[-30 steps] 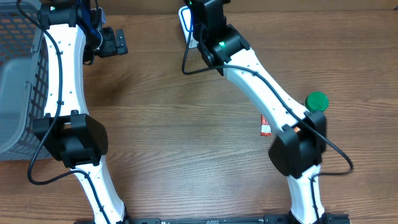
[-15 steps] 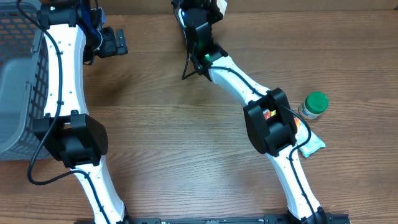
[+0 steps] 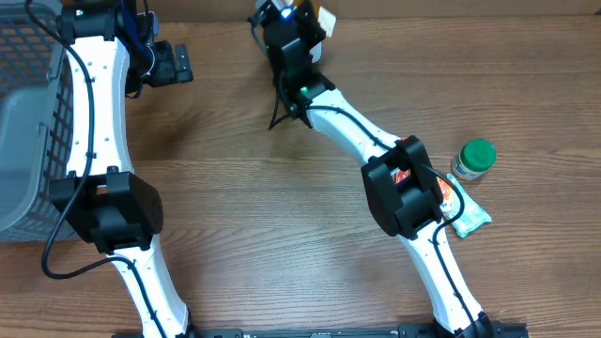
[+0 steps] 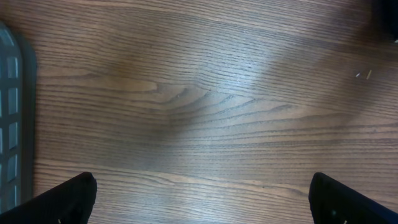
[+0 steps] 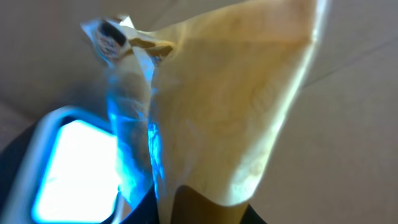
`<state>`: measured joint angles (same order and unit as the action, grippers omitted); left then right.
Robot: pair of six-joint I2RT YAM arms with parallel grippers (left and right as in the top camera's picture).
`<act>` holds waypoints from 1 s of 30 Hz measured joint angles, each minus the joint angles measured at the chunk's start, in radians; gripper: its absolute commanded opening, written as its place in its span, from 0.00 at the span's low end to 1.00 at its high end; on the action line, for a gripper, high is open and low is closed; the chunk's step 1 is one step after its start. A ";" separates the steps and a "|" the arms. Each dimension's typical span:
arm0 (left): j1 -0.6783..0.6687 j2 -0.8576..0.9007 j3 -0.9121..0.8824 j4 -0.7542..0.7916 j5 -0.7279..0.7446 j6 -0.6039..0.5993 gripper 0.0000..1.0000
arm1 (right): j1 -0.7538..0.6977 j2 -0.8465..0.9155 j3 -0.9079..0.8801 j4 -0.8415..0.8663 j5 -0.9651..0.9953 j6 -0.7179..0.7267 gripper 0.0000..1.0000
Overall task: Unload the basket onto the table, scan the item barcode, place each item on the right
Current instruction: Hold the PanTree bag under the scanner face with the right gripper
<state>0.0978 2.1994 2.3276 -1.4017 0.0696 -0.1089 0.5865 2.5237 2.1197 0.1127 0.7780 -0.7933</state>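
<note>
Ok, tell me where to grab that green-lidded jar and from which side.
Take the jar across its round green lid, coming straight down: it seems to stand upright with the lid up. Bring the arm in from its right, since a packet and the right arm's elbow crowd its left and near sides.

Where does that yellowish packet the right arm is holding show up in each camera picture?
Overhead: the yellowish packet sits at the top edge, just right of centre, at the right arm's tip.
Left wrist: not in it.
Right wrist: fills the middle, seen close up.
Shared landmark: the grey basket, at the left edge in overhead and left wrist; the right wrist view lacks it.
</note>
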 measured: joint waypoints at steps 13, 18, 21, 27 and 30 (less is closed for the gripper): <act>0.000 0.000 0.000 0.000 0.000 0.000 1.00 | 0.040 0.000 0.000 -0.054 0.006 -0.004 0.04; 0.000 0.000 0.000 0.000 0.000 0.000 1.00 | 0.061 0.000 0.000 -0.054 0.015 -0.003 0.04; 0.000 0.000 0.000 0.000 0.000 0.000 1.00 | 0.073 0.000 0.000 -0.060 0.020 0.022 0.04; 0.000 0.000 0.000 0.000 0.000 0.000 1.00 | 0.087 0.000 0.000 -0.171 0.023 0.076 0.03; 0.000 0.000 0.000 0.000 0.000 0.000 1.00 | 0.086 0.000 0.000 -0.176 0.031 0.088 0.03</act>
<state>0.0978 2.1994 2.3276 -1.4017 0.0696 -0.1089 0.6727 2.5240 2.1197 -0.0631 0.8085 -0.7052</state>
